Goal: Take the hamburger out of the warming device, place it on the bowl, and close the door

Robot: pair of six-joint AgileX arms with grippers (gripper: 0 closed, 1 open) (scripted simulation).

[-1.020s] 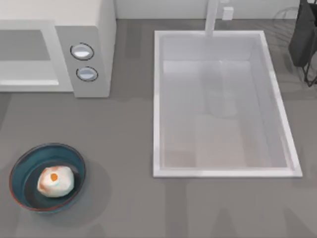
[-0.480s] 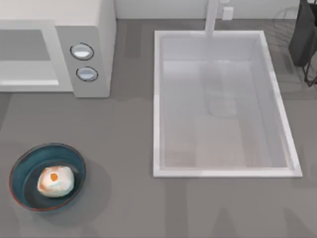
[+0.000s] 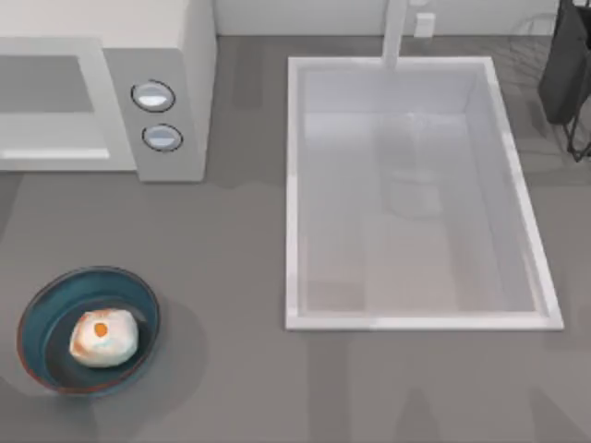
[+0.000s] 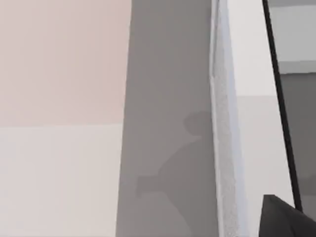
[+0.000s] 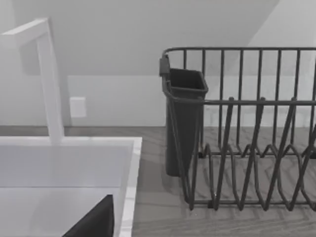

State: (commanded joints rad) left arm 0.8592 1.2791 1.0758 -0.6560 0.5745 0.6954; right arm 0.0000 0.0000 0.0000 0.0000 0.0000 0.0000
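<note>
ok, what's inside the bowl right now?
The hamburger sits inside the bowl, slightly toward its front right in the top view. The bowl's dark floor shows around it; the patch beneath the hamburger is covered.

Burger in the bowl, near the white box

The small cream hamburger point(image 3: 103, 338) sat inside the blue bowl point(image 3: 42, 314). The bowl stood in front of the warming device point(image 3: 175, 74), well apart from it.

Warming device point(image 3: 138, 101) and dish rack point(image 3: 568, 74), both cut by edges.
</note>
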